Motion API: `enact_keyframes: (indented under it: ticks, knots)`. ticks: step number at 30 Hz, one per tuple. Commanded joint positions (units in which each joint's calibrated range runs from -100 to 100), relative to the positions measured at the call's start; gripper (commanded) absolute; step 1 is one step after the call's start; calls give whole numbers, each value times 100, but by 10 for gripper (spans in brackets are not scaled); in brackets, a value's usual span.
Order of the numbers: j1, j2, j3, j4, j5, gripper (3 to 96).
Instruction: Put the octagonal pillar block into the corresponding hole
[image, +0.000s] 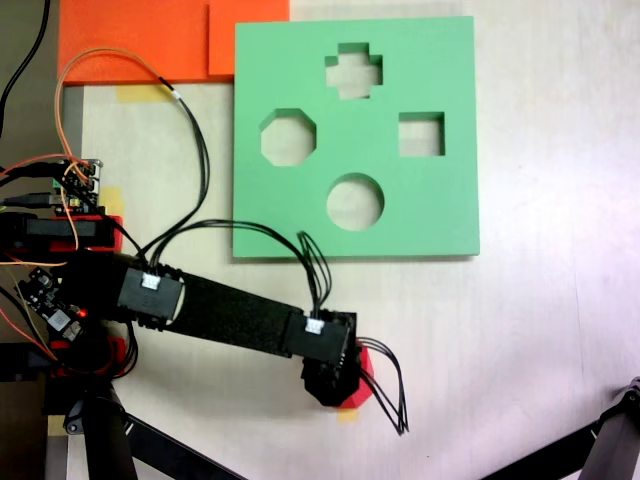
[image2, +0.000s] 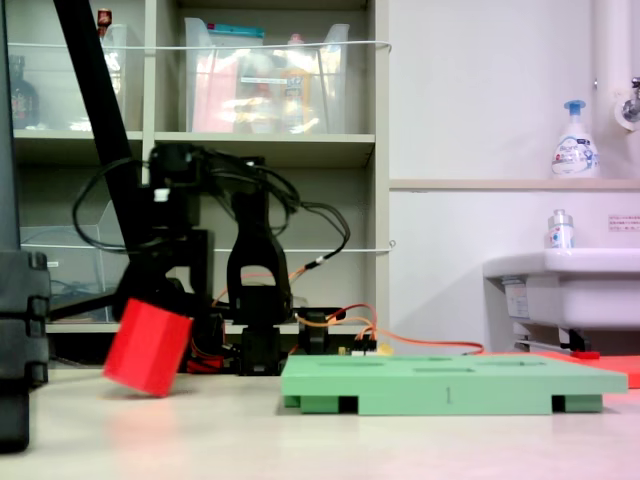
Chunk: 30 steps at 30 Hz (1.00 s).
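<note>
- Hanging tilted just off the pale tabletop (image2: 200, 440) in the second exterior view, the small bright red foam octagonal pillar block (image2: 147, 347) sits at the tip of the black Koch arm (image: 235, 318), one lower corner nearly at the surface.
- The gripper (image: 338, 385) is closed on the red block; in the first exterior view only a sliver of red shows beneath the black wrist housing, so the fingers themselves are hidden.
- Just beyond it lies the square green foam board (image: 440, 215), flat on the table and well apart from the block.
- The board holds four cutouts, all showing bare table through them: the eight-sided corresponding hole (image: 288, 137) toward the first exterior view's left, a round cutout (image: 355, 201) nearest the arm, a square cutout (image: 421, 135) to the first exterior view's right, and a cross-shaped cutout (image: 353, 71) farthest away.
- Open tabletop lies between the board's near edge and the gripper, and more on the first exterior view's right.
- Black cables (image: 200, 165) loop over the table beside the board's left edge in the first exterior view.
- An orange foam sheet (image: 140, 40) touches the board's far left corner in the first exterior view.
- Farthest in the second exterior view, a shelf unit (image2: 270, 145) carries clear plastic bins (image2: 265, 80); their contents are too blurred to tell.
- A white sink (image2: 565, 285) stands at the second exterior view's right.
</note>
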Motion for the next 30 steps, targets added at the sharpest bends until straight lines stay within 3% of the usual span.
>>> enact_keyframes:
  ticks: [1, 10, 12, 20, 30]
  knots:
    - [308, -1360, -28, -323, 210, 452]
    - [1411, -3092, -87, -323, 1192, 411]
    - [1792, -3189, -127, -323, 1700, 364]
    - [3155, -2826, -107, -323, 3140, 363]
    - [3600, -1862, 52, -159, 3614, 363]
